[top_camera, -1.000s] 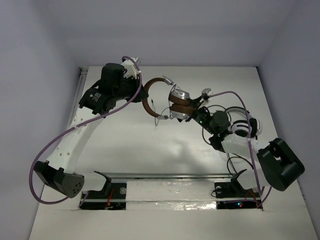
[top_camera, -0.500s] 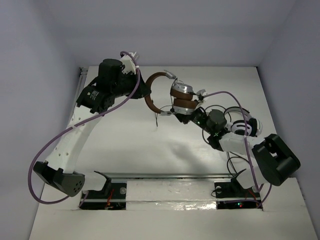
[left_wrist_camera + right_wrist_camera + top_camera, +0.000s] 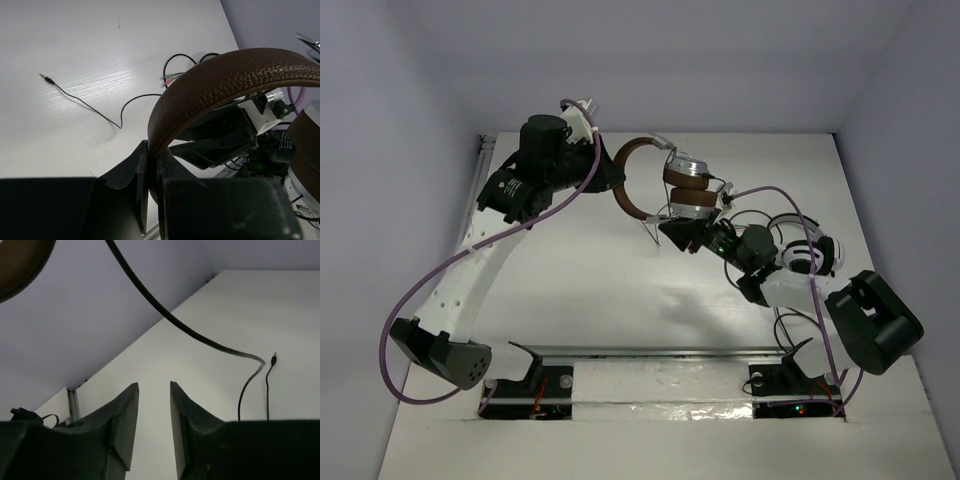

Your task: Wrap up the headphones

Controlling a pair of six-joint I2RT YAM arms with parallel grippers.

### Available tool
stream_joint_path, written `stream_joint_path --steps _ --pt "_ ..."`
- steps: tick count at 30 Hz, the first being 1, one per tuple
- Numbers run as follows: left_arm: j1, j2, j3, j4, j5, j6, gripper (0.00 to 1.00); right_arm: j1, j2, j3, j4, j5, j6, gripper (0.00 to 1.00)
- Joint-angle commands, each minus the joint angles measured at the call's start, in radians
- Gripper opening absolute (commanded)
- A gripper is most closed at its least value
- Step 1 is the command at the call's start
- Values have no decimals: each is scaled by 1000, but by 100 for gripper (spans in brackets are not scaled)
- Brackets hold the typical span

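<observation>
Top external view: the headband (image 3: 225,80) is pinched by the left gripper (image 3: 611,182), and the headphones (image 3: 685,190) are held aloft ahead of it. Just beside them, the right gripper (image 3: 680,232) has been narrowed, yet nothing is pinched; the cable (image 3: 190,332) is left uncaught.

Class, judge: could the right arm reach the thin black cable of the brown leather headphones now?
Probably yes: the thin black cable crosses open air ahead of the right gripper's parted, empty fingers.
</observation>
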Motion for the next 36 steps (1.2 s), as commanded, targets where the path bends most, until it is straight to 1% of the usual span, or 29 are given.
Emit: stream_joint_path --steps 1,2,3,6,8,10,11,14,17,23,27,31,32,34,35,36 --pt "5 -23 54 64 -19 -21 0 -1 -23 -27 29 86 -20 39" --pt "5 -23 74 51 -38 -17 0 -1 -17 -36 32 99 -19 46" --pt "5 -21 86 44 -47 -8 0 -1 -5 -40 52 112 -4 47" --pt "5 -20 129 24 -75 5 0 -1 26 -45 69 118 26 46" --pt "5 -16 140 21 -63 9 0 -1 50 -34 69 126 33 47" --pt "5 -16 140 23 -56 11 0 -1 99 -5 72 141 33 54" --pt "5 -20 140 24 -55 11 0 -1 118 6 77 150 38 59" --pt "5 -21 148 21 -47 14 0 -1 208 58 133 150 56 67" --pt "5 -18 160 9 -47 17 0 -1 289 121 184 97 69 68" --pt "5 -20 178 -15 -52 25 0 -1 408 228 169 38 49 69" --pt "5 -16 198 -17 -42 18 0 -1 515 257 247 32 93 69" --pt "5 2 231 -32 -55 20 0 -1 573 234 320 26 128 61" --pt "5 5 234 -31 -65 20 0 -1 576 228 327 17 136 50" --pt "5 11 232 -22 -76 20 0 -1 573 214 331 12 147 34" --pt "5 16 229 -14 -90 17 0 -1 564 204 340 12 154 21" --pt "5 19 220 3 -99 14 0 -1 544 176 360 4 176 11"
